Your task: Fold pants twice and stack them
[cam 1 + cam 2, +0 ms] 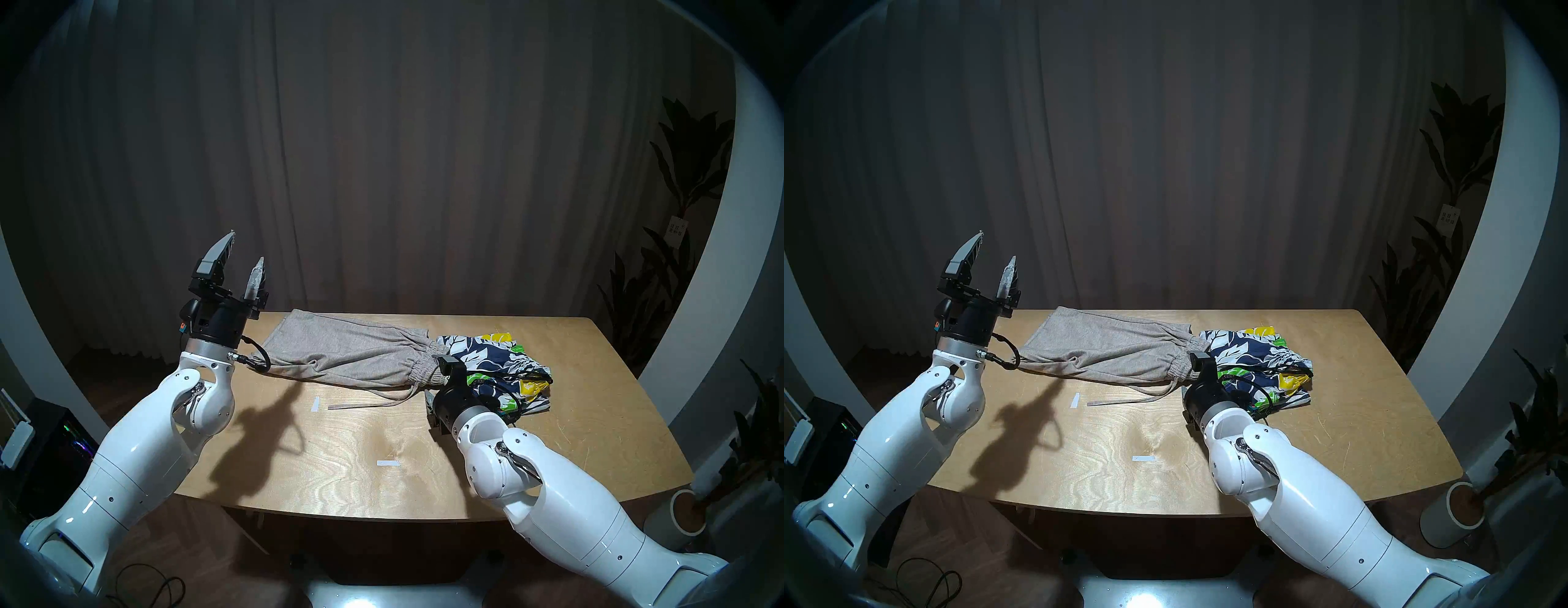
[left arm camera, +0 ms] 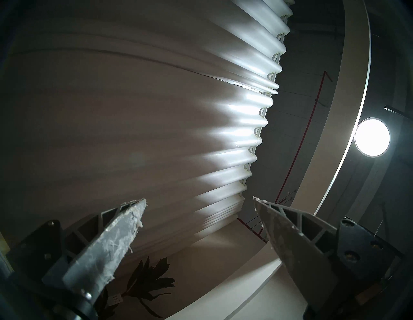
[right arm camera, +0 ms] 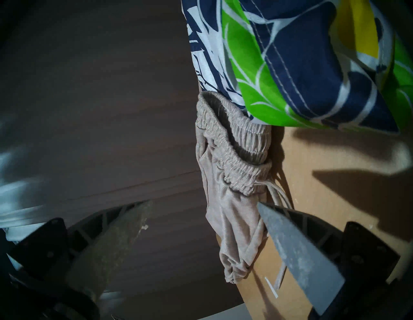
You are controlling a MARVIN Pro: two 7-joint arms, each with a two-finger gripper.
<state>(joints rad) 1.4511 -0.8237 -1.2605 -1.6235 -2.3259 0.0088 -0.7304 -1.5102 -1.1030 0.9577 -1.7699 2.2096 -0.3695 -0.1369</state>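
We hold our left gripper (image 1: 247,245) up in the air off the table's (image 1: 594,433) left edge, pointing upward toward the curtain (image 1: 382,148); its two fingers stand spread wide with nothing between them. Through the left wrist camera, this gripper (image 2: 199,198) frames the pleated curtain and a round ceiling lamp (image 2: 372,137).

Our right gripper (image 3: 202,202) reaches nearly level over the table, and in the head views its fingers are hidden behind our own wrist. The right wrist view shows them parted and empty. The grey-beige pants (image 1: 348,352) lie spread flat on the table, stretching from just below and to the right of the left gripper across to the right gripper. Their gathered waistband (image 3: 232,156) sits directly ahead of the right gripper, and a fold of the grey cloth shows between its fingers. We cannot tell whether one finger (image 3: 297,252) touches that cloth or only stands in front of it.

The floral shorts (image 1: 496,365) lie crumpled just beyond the right gripper, their edge overlapping the waistband of the grey-beige pants. The pale drawstring (image 1: 373,401) of the pants trails across the table near the right gripper.
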